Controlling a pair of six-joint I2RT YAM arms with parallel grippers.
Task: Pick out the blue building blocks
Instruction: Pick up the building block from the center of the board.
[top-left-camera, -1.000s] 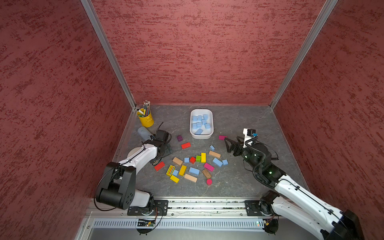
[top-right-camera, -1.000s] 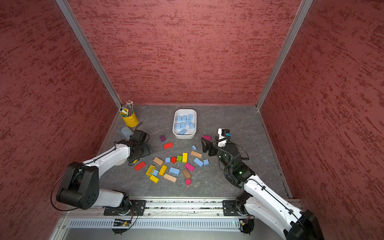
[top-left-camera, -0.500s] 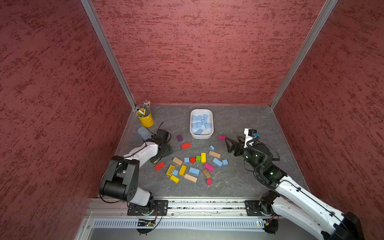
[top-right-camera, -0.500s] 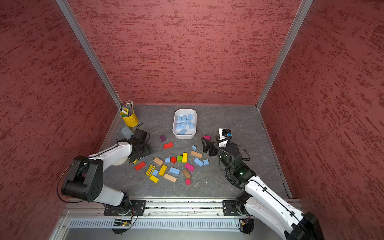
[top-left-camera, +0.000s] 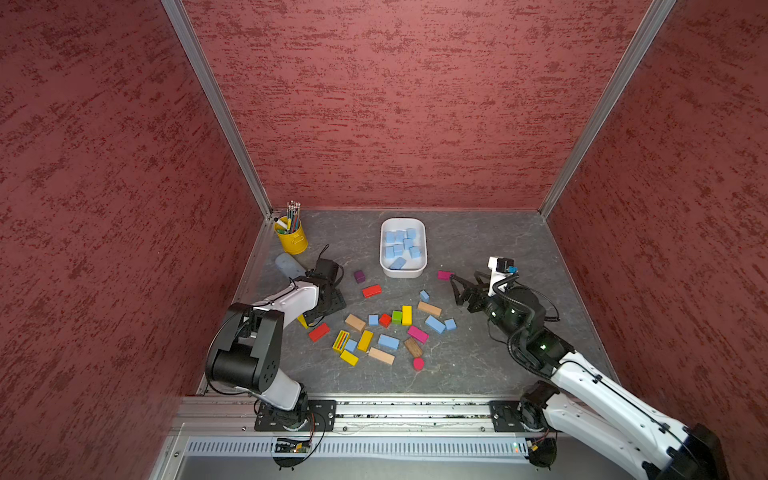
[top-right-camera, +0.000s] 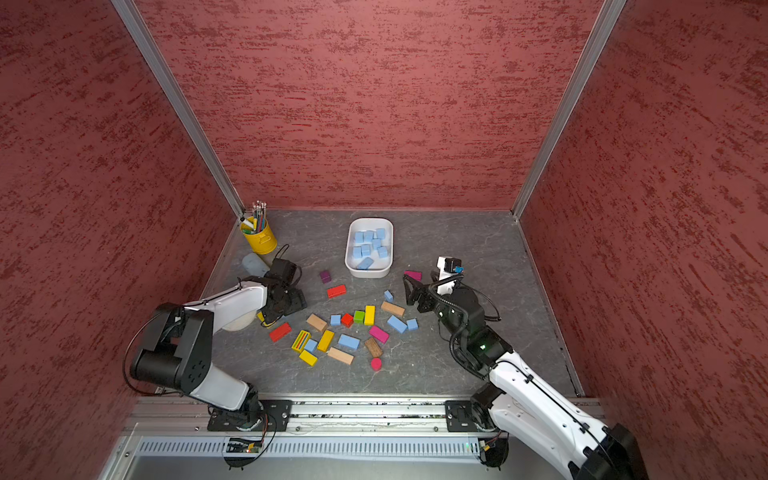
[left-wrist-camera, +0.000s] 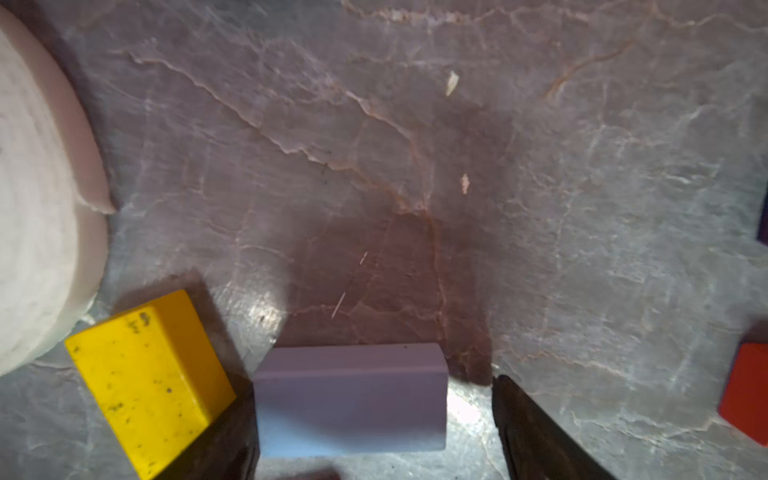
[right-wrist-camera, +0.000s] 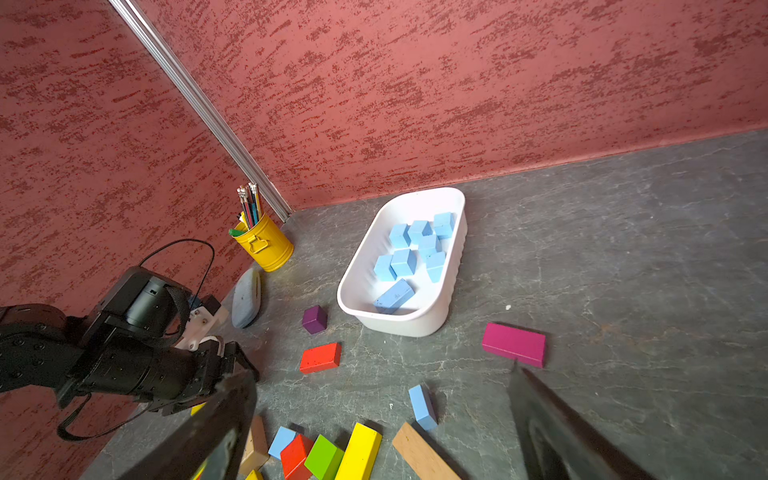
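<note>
- The left gripper (left-wrist-camera: 374, 384) sits low on the table. Its jaws are set wide either side of a small block (left-wrist-camera: 351, 401), with a gap still showing at one finger, so it is not clamped.
- In the shaded wrist view the block looks pale lilac. It is probably blue, and both top views hide it under the arm.
- It looks like painted wood, so likely light and stiff, with smooth faces that could slip. The best hold is across the two long flat sides at mid-length.
- A yellow block (left-wrist-camera: 149, 382) lies just beside it, crowding one finger.
- The right gripper (top-left-camera: 459, 289) hangs wide and empty near a pink block (top-left-camera: 444, 274).
- The white tray (top-left-camera: 402, 273) already holds blue blocks (top-left-camera: 399, 245). More blue ones (top-left-camera: 389, 341) lie in the mixed pile.
</note>
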